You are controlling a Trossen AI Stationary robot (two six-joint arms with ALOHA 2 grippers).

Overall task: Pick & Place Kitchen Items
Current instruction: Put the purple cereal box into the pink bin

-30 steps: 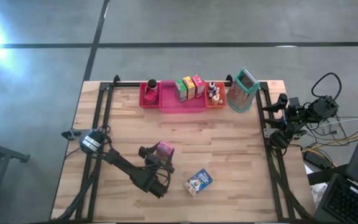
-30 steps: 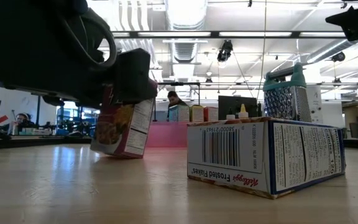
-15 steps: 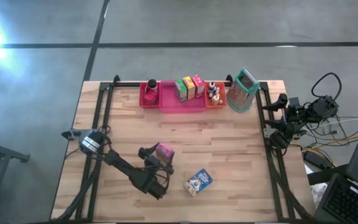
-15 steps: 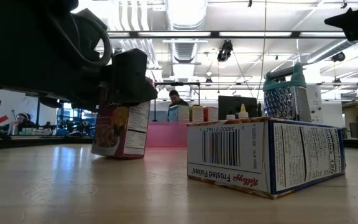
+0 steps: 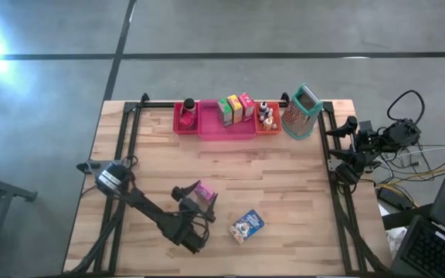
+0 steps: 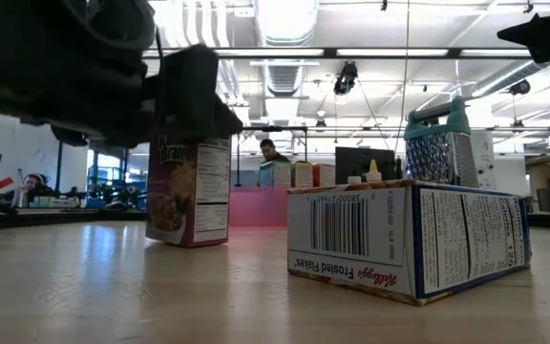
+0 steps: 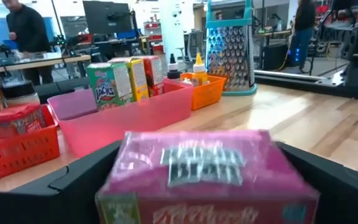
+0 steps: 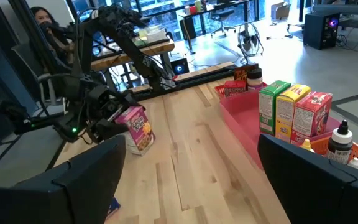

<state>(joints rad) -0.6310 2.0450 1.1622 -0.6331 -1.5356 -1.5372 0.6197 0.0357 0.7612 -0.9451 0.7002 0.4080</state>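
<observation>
- Pink cereal box (image 5: 204, 192) stands upright on our table (image 5: 284, 177), near the front, left of the blue cereal box (image 5: 246, 225).
- Our left gripper (image 5: 194, 199) straddles it, fingers spread wide.
- Our right gripper (image 8: 185, 168) waits over the table's right edge, fingers apart.

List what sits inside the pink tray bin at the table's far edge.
Three small boxes stand in the pink tray bin: green box, yellow box, red box. The bin floor behind them is hidden in the low view.
</observation>
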